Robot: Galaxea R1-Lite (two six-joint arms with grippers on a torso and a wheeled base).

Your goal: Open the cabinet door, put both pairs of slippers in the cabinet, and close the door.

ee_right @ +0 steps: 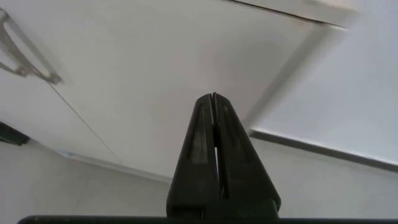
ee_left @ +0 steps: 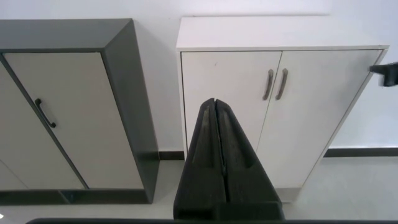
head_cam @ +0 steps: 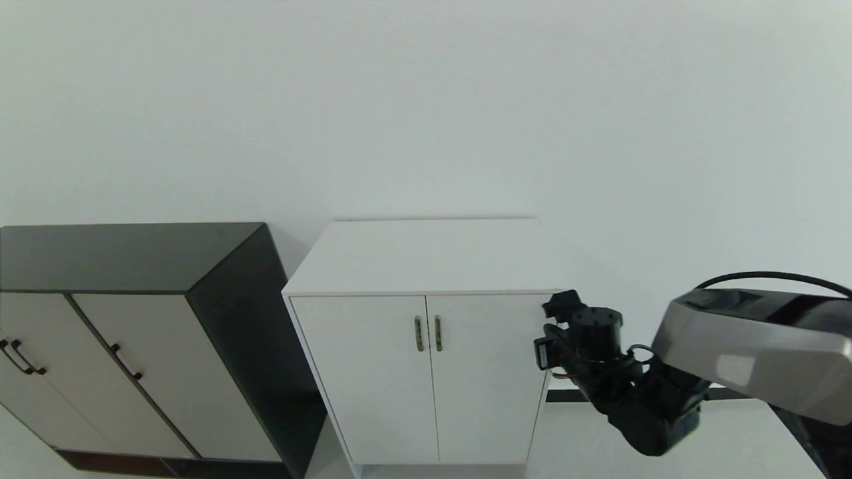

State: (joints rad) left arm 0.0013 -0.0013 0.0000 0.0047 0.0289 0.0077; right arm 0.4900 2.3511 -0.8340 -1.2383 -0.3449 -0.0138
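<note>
Bright, even, diffuse light fills the room, so the wall (head_cam: 426, 100) and the white cabinet (head_cam: 426, 256) look flat and pale. A soft shadow lies in the gap between that cabinet and the dark cabinet (head_cam: 233, 319). Toward the head view's left edge, the dark cabinet's straight lines lean and splay.

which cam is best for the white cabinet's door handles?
Head view: both handles show square on, side by side at the seam of the shut doors, nothing before them. Left wrist view shows both too, at an angle. Right wrist view catches both, partly cut off.
</note>
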